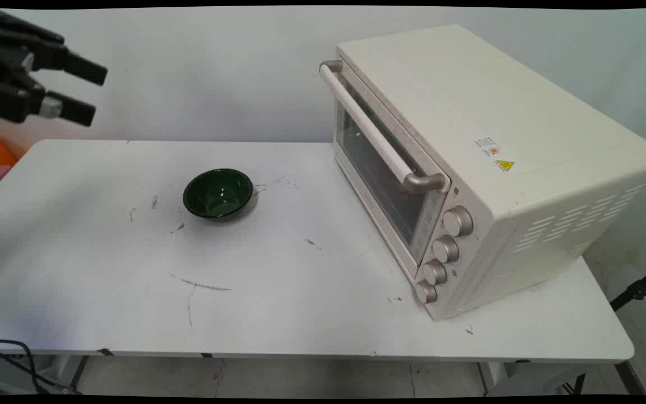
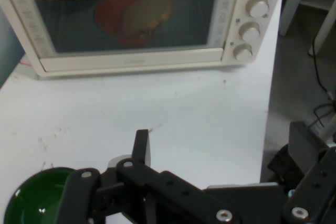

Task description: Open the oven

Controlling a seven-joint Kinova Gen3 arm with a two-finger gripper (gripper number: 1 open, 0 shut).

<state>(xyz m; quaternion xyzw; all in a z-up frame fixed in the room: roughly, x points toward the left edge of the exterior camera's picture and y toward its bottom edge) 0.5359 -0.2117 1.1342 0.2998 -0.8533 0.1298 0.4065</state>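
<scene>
the black gripper is seen in the upper left of the main view, raised well above the white table, its two fingers spread apart with nothing held between them. in the hand view one finger rises near the bottom centre and the other at the lower right edge, again parted. a dark green bowl is set upright on the table left of centre, well apart from the gripper and empty inside; in the hand view it is seen at the lower left corner. a cream toaster oven is placed at the right of the frame, its door shut, its long handle running across the glass and four knobs stacked beside it. something reddish and yellowish is glimpsed behind the glass in the hand view, too blurred to be identified.
</scene>
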